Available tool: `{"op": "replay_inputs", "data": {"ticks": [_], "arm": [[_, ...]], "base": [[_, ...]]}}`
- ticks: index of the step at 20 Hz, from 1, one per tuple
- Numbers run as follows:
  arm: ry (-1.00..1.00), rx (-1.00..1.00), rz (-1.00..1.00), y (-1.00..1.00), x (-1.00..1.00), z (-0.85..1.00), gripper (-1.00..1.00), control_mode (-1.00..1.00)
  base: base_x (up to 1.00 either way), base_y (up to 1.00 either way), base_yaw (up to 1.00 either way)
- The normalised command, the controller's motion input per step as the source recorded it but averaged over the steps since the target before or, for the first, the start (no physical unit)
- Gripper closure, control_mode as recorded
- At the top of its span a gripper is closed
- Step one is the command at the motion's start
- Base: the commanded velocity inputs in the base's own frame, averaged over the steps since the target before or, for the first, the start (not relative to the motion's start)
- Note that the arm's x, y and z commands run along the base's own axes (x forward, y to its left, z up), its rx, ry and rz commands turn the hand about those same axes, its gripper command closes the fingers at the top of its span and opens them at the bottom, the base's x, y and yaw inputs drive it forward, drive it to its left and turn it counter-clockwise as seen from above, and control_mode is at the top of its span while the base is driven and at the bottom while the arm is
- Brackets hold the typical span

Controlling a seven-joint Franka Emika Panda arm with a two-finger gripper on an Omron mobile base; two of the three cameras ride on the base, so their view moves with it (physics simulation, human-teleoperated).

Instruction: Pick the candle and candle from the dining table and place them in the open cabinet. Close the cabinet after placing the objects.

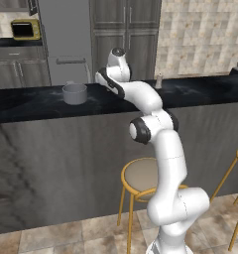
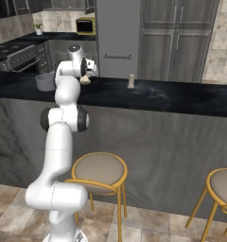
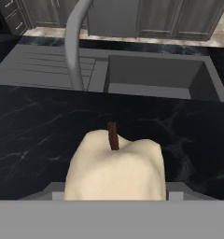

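Note:
A cream lumpy candle (image 3: 115, 168) with a brown wick stands on the black marbled dining table (image 3: 34, 126), right between my gripper's (image 3: 115, 193) two fingers. The fingers sit close at its left and right sides; whether they press on it cannot be told. From the right base view the gripper (image 2: 87, 78) hangs low over this candle (image 2: 85, 81) at the table's far edge. A second candle (image 2: 131, 81) (image 1: 159, 81) stands upright further right on the table (image 1: 31, 101). A grey wall cabinet (image 1: 9, 4) sits above the microwave; whether it stands open cannot be told.
A grey round pot (image 1: 74, 93) (image 2: 45, 81) stands on the table left of the hand. Beyond the candle lie a sink (image 3: 151, 74) and a curved faucet (image 3: 74, 42). Yellow-legged stools (image 1: 141, 176) (image 2: 224, 184) stand before the table. A yellow microwave (image 1: 25, 29) sits on the back counter.

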Motion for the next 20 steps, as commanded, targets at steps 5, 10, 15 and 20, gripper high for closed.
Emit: {"op": "replay_inputs", "data": {"ticks": [5, 10, 15, 20], "arm": [[-0.02, 0.0, 0.0, -0.01, -0.15, -0.06, 1.0, -1.0], [-0.21, 0.0, -0.01, -0.03, -0.77, 0.02, 1.0, -1.0], [-0.25, 0.0, -0.02, -0.1, -1.0, 0.0, 1.0, -1.0], [-0.28, 0.0, -0.03, -0.28, -1.0, -0.33, 1.0, -1.0]], "base": [[0.0, 0.0, 0.0], [0.0, 0.0, 0.0], [0.0, 0.0, 0.0], [0.0, 0.0, 0.0]]}}
